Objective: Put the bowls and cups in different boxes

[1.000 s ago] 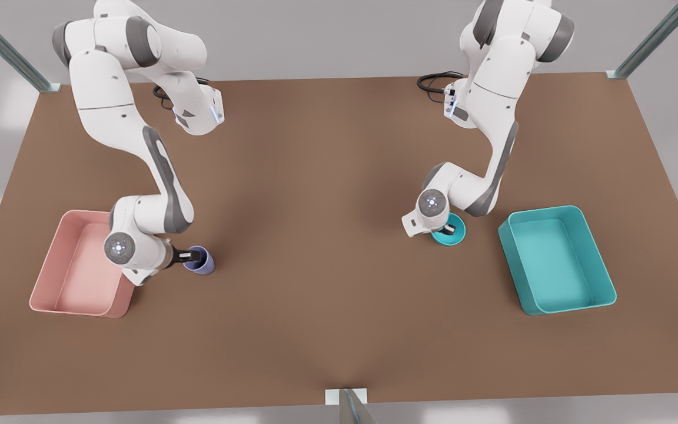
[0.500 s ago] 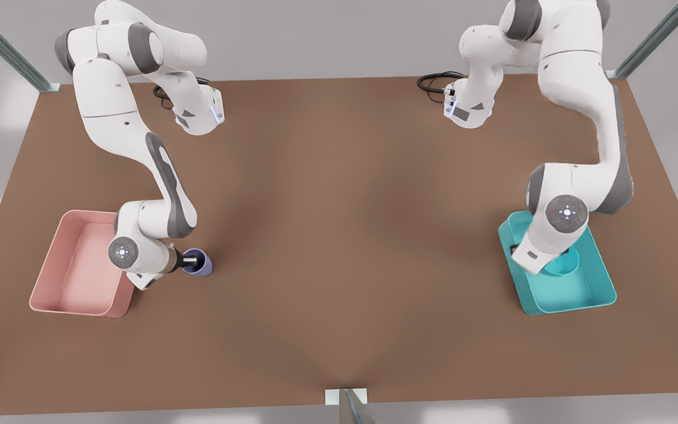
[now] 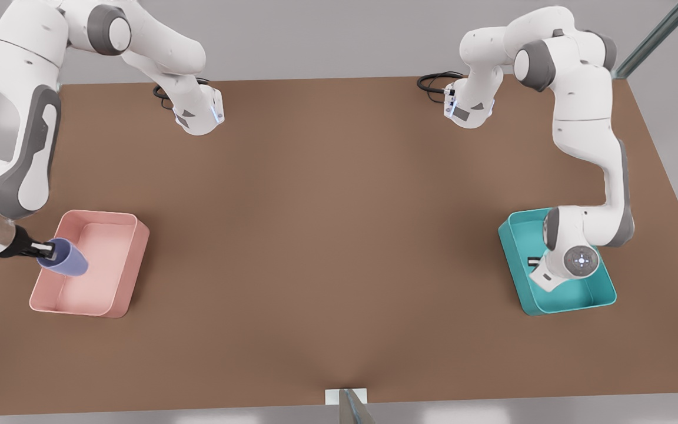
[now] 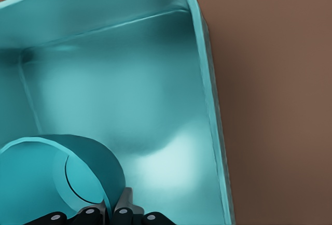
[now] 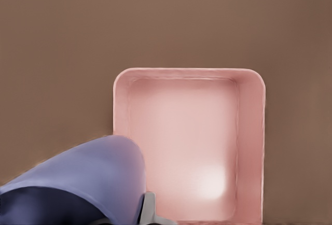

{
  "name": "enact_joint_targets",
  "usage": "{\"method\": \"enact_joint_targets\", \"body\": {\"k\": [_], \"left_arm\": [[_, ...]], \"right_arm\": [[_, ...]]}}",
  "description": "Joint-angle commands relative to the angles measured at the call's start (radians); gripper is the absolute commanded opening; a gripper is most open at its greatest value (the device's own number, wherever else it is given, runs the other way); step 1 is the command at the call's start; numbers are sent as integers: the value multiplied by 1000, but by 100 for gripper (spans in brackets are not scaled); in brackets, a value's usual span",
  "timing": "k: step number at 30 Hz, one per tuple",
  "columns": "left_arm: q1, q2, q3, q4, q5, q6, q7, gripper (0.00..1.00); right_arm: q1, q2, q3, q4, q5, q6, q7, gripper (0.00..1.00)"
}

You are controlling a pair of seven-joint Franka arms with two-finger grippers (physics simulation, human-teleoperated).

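Brown table point(image 3: 327, 235): right claw point(image 3: 45, 250) pinches cup point(image 3: 67, 258) over pink box point(image 3: 133, 259); left claw point(image 4: 110, 215) pinches bowl point(image 4: 62, 173) inside teal box point(image 4: 207, 80).

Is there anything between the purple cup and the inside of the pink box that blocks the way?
Nothing visible does. The right gripper holds the cup tilted above the pink box, over the edge on the front view's left. The box floor below is bare. The left gripper holds the bowl inside the teal box.
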Motion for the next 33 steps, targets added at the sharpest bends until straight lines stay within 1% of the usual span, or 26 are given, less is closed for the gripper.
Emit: {"method": "enact_joint_targets", "body": {"k": [1, 2, 3, 5, 6, 8, 9, 11, 12, 13, 15, 16, 17, 22, 26, 29, 30, 31, 33], "left_arm": [[3, 11, 0, 1, -2, 37, 103, 21], [3, 11, 0, 1, -1, 37, 108, 85], [3, 8, -1, 2, -2, 34, 106, 100], [5, -1, -3, 2, -2, 27, 108, 100], [5, -50, -4, 4, -7, -27, 111, 100], [0, -231, -17, 12, -70, -223, 109, 100], [-9, -280, -18, 12, -77, -263, 109, 100], [-12, -415, -32, 15, -212, -329, 106, 100], [-76, -493, -31, 22, -232, -401, 106, 100], [-91, -512, -40, 64, -280, -487, 106, 100], [-89, -501, -47, 142, -295, -582, 114, 100], [-84, -483, -54, 154, -295, -587, 113, 100], [-84, -481, -54, 154, -297, -582, 113, 100], [-74, -480, -54, 156, -292, -562, 114, 100], [-74, -488, -54, 156, -294, -608, 113, 100], [-74, -488, -54, 157, -292, -613, 109, 100], [-75, -488, -55, 157, -290, -611, 108, 100], [-80, -488, -57, 157, -292, -611, 106, 100], [-83, -488, -57, 157, -292, -611, 106, 100]], "right_arm": [[1, 38, -35, 6, -28, -19, -465, 21], [-8, 78, -35, 6, -25, 0, -460, 21], [-7, 113, -35, 6, -17, 23, -454, 21], [-2, 169, -32, 6, -10, 90, -430, 21], [-2, 202, -32, 8, -10, 122, -430, 21], [-5, 244, -32, 8, 1, 181, -430, 21], [-7, 268, -32, 8, 15, 204, -430, 21], [-8, 291, -32, 8, 19, 242, -430, 21], [-8, 310, -32, 8, 36, 259, -434, 21], [-8, 322, -32, 8, 44, 276, -436, 21], [-8, 342, -32, 6, 65, 288, -442, 21], [-10, 344, -32, 5, 66, 288, -442, 50], [-16, 348, -30, 2, 64, 287, -442, 100], [-18, 333, -26, 3, 62, 261, -444, 100], [-18, 269, -25, 6, 66, 170, -454, 100], [-10, 128, -22, 23, 101, -54, -447, 100], [21, 81, -16, 95, 98, -210, -347, 100], [99, 78, -13, 180, 90, -341, -186, 100], [206, 77, -21, 279, 66, -511, 107, 100]]}}
